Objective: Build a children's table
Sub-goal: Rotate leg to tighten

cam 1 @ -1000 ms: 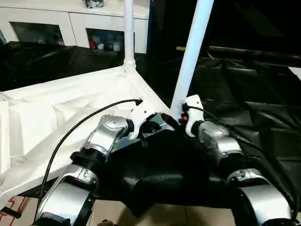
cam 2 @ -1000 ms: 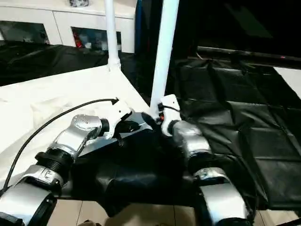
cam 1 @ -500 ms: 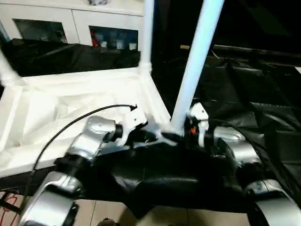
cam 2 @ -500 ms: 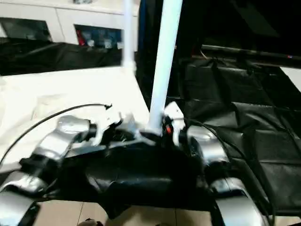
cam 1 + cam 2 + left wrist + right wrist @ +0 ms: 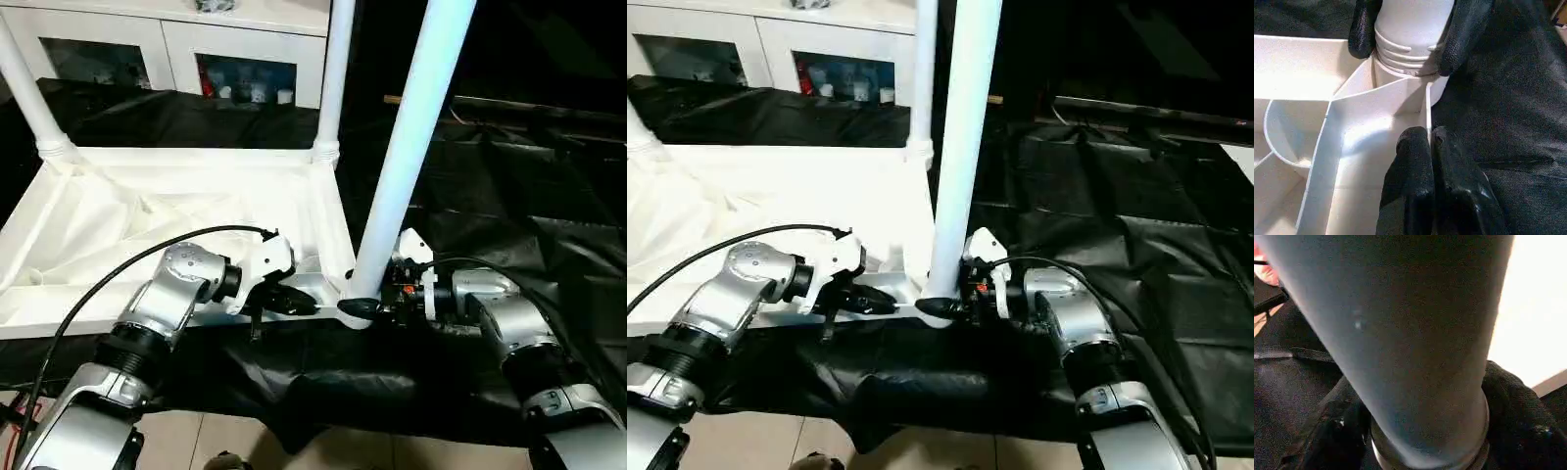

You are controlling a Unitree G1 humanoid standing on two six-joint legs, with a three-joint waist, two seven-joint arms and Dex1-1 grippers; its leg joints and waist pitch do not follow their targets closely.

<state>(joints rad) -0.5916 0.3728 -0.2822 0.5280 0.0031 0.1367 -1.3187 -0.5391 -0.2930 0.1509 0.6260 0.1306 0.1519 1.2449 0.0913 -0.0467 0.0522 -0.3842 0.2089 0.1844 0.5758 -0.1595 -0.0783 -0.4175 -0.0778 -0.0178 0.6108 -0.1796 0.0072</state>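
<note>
The near leg (image 5: 411,147) stands upright in the corner socket (image 5: 1400,73) of the upturned tabletop (image 5: 147,211). The right gripper (image 5: 367,305) clasps the leg's base at that socket. The left gripper (image 5: 1431,156), fingers pressed together, rests on the tabletop's rim just beside the socket.

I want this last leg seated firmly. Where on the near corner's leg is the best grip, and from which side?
Low on the near leg, just above its ribbed base at the corner socket, from the open side off the tabletop. The right gripper straddles it there.
</note>
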